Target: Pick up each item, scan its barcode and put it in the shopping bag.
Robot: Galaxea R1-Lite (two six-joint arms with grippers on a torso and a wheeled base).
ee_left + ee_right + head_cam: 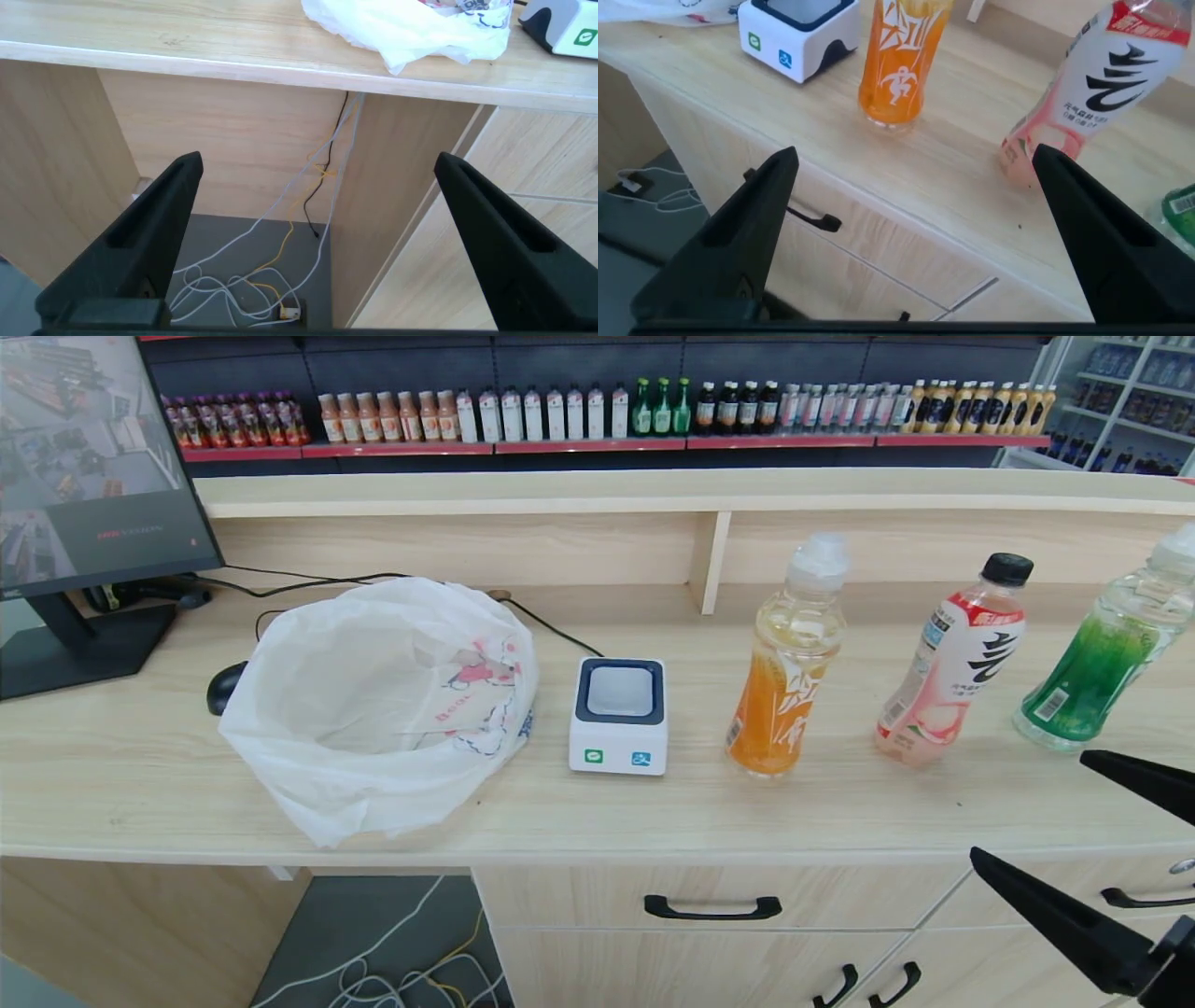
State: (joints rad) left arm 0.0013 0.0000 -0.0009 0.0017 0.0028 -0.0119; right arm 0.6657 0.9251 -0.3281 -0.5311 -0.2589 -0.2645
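A white plastic shopping bag [373, 700] stands open on the left of the wooden counter [653, 812], and the white barcode scanner [619, 714] is just right of it. Further right stand an orange bottle [789, 663], a pink bottle [952, 663] and a green bottle [1102, 653], all upright. My right gripper [1027, 803] hangs open in front of the counter edge, facing the orange bottle [901, 56] and the pink bottle [1083, 93], holding nothing. My left gripper [318, 163] is open and empty, low in front of the counter under the bag [411, 23].
A monitor [93, 457] and a black mouse [224, 686] sit at the counter's far left. A raised ledge [653, 490] runs along the back. Drawers with black handles [712, 907] lie under the counter. Loose cables [252, 289] lie on the floor in the open bay.
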